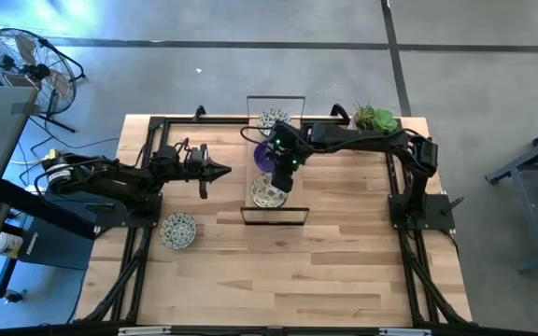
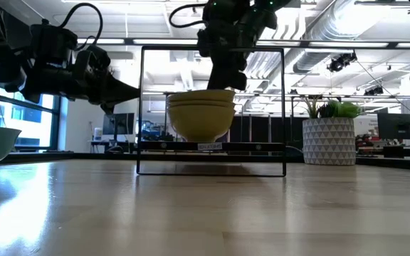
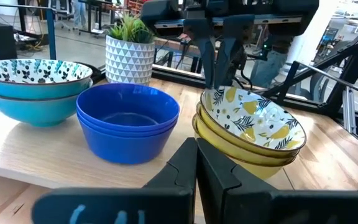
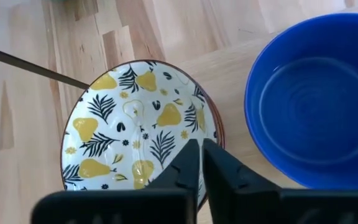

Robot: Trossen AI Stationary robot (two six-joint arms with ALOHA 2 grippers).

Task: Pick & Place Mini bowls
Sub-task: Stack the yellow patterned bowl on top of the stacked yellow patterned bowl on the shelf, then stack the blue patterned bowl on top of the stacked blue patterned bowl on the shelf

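A black wire frame (image 1: 274, 217) holds three stacks of mini bowls on a wooden shelf: teal speckled ones (image 3: 35, 84), solid blue-purple ones (image 3: 128, 121) and yellow ones with a pear-and-leaf pattern (image 3: 253, 127). My right gripper (image 1: 283, 175) reaches down from above onto the pear-patterned stack (image 4: 129, 137), shut on the top bowl. My left gripper (image 1: 224, 170) hovers shut to the left of the frame, pointing at it and touching nothing. One more speckled bowl (image 1: 177, 230) rests on its base on the table near the left arm. My right gripper (image 4: 202, 146) comes from above, pointing down, onto the rim (image 4: 218, 132) of the top pear-patterned bowl, on its far-right side. The fingers (image 3: 209, 59) are nearly together there and hide the contact itself. The bowl still sits in the stack, tilted up a little at the gripper's side.
A white patterned pot with a green plant (image 1: 375, 119) stands at the table's far right corner, behind the right arm. The frame's thin upright bars (image 2: 142, 107) surround the bowl stacks. Bare wood lies toward the near edge (image 1: 288, 280). A floor fan (image 1: 21, 61) stands off the table.
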